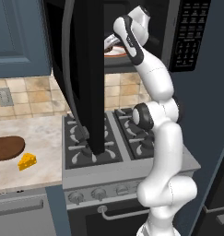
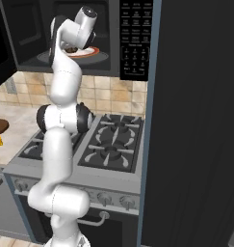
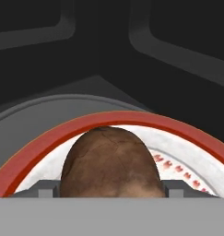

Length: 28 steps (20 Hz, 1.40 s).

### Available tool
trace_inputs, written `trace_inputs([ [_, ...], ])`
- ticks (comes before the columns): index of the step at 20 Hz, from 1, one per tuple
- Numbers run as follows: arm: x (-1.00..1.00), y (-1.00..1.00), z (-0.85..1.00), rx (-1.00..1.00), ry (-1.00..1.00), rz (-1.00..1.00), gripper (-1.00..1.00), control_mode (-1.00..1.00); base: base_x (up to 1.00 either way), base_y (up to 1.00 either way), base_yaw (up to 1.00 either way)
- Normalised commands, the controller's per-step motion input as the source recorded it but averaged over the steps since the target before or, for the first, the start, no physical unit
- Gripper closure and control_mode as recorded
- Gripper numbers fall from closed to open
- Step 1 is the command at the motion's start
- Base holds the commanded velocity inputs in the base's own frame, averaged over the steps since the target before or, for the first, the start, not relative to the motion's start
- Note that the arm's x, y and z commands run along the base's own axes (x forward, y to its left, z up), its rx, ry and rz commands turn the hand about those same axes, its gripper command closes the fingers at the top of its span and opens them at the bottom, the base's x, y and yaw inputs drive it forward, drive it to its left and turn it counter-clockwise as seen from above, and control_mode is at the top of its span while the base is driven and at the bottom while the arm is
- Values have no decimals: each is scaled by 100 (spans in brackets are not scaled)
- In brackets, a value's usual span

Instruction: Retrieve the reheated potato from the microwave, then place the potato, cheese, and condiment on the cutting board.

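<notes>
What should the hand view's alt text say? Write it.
A brown potato sits close up on a white plate with a red rim, on the grey turntable inside the dark microwave.

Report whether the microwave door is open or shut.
Open. The microwave door swings out over the stove, and the potato on its red-rimmed plate sits exposed inside.

A glossy white robot arm (image 1: 162, 138) of rounded, tubular segments, joined by dark grey bands at each joint, with a grey-capped cylindrical wrist (image 2: 85, 18) on top.
</notes>
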Motion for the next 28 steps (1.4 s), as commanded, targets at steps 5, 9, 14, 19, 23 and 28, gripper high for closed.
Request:
trace_inputs([
  [5,-34,0,0,1,0,-10,100,-100,0,0,0],
  [9,-45,0,0,5,0,-18,100,-100,0,0,0],
  [14,-59,0,-2,6,-9,-18,100,-100,0,0,0],
  [19,-73,0,-24,5,-21,-17,100,-100,0,0,0],
  [23,-78,-2,-44,4,-30,-13,100,-100,0,0,0],
  [28,-68,-1,-19,11,-16,-15,100,-100,0,0,0],
])
